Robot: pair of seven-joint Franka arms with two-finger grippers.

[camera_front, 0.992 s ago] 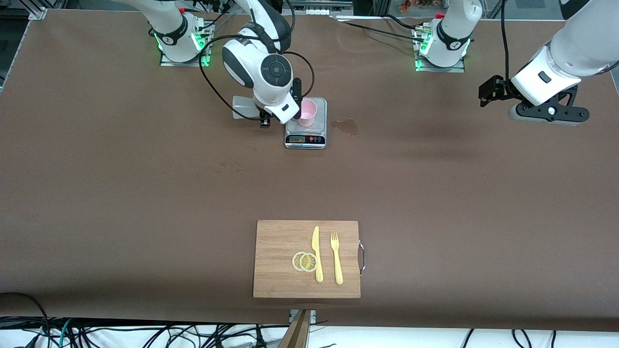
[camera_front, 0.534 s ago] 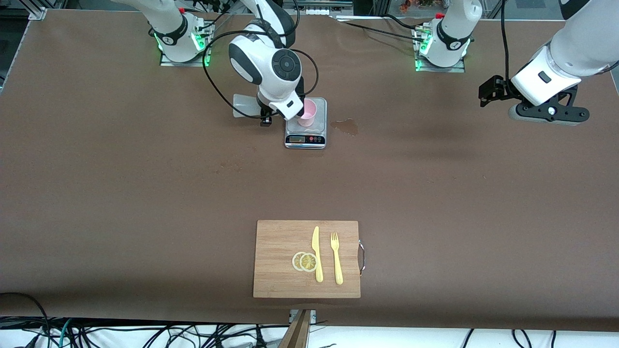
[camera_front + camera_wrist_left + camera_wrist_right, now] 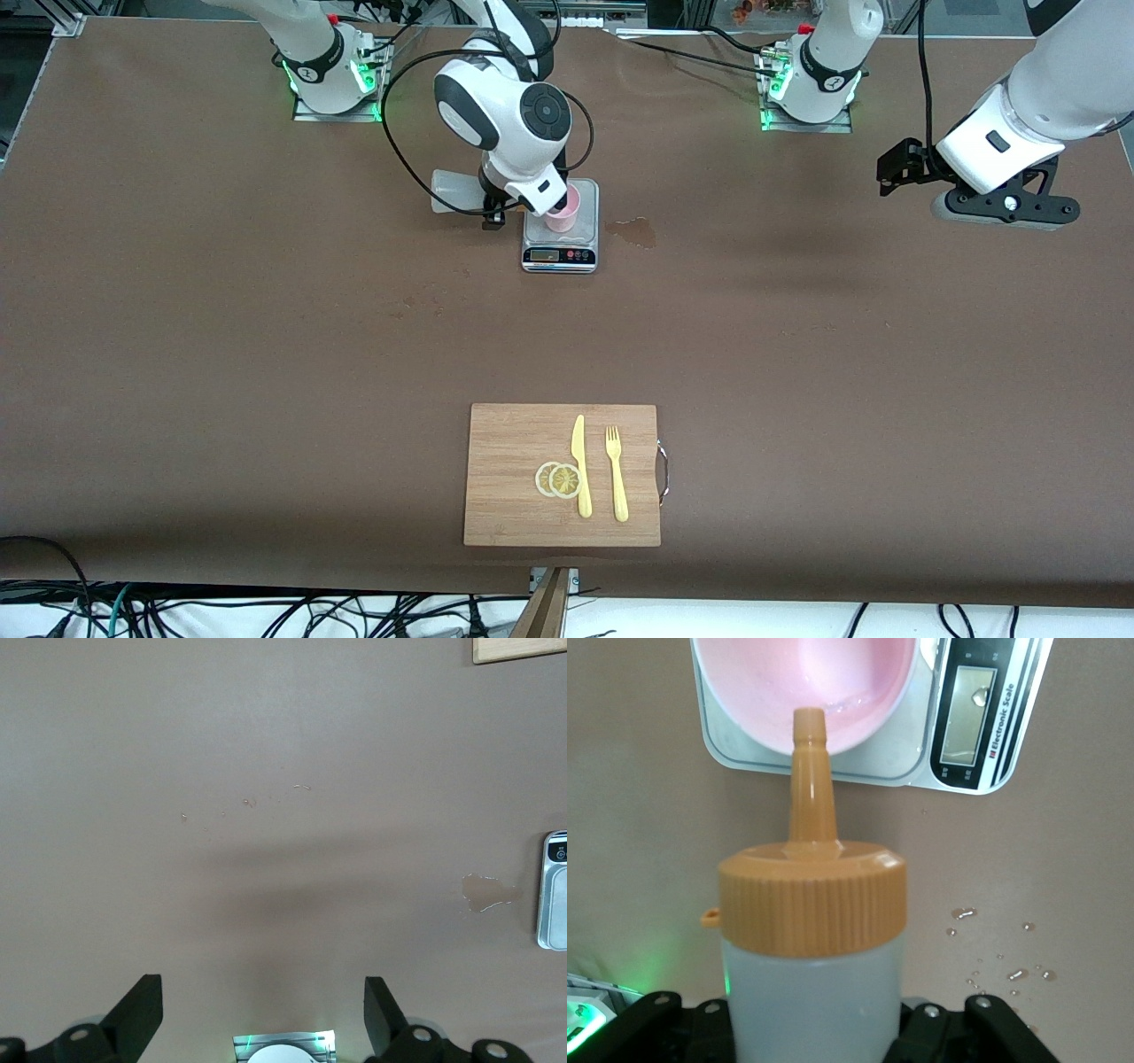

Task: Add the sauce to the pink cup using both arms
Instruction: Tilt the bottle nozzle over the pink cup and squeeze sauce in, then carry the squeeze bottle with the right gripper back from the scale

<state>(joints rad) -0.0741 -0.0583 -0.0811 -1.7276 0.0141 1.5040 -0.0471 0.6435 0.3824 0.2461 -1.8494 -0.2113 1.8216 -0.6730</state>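
Brown worktop (image 3: 266,354) is carrying a wooden cutting board (image 3: 514,496) near the front camera, with two lemon slices (image 3: 558,479), a yellow knife (image 3: 581,465) and a yellow fork (image 3: 616,472) lying on it. Farther from that camera, a grey scale (image 3: 560,252) is bearing the pink cup (image 3: 567,213). The right gripper (image 3: 815,1028) is hanging beside the scale, its fingers clamping the sauce (image 3: 811,939), whose orange nozzle is tipping over the cup's rim. The left gripper (image 3: 263,1010) is waiting over the worktop's left-arm end, fingers spread apart.
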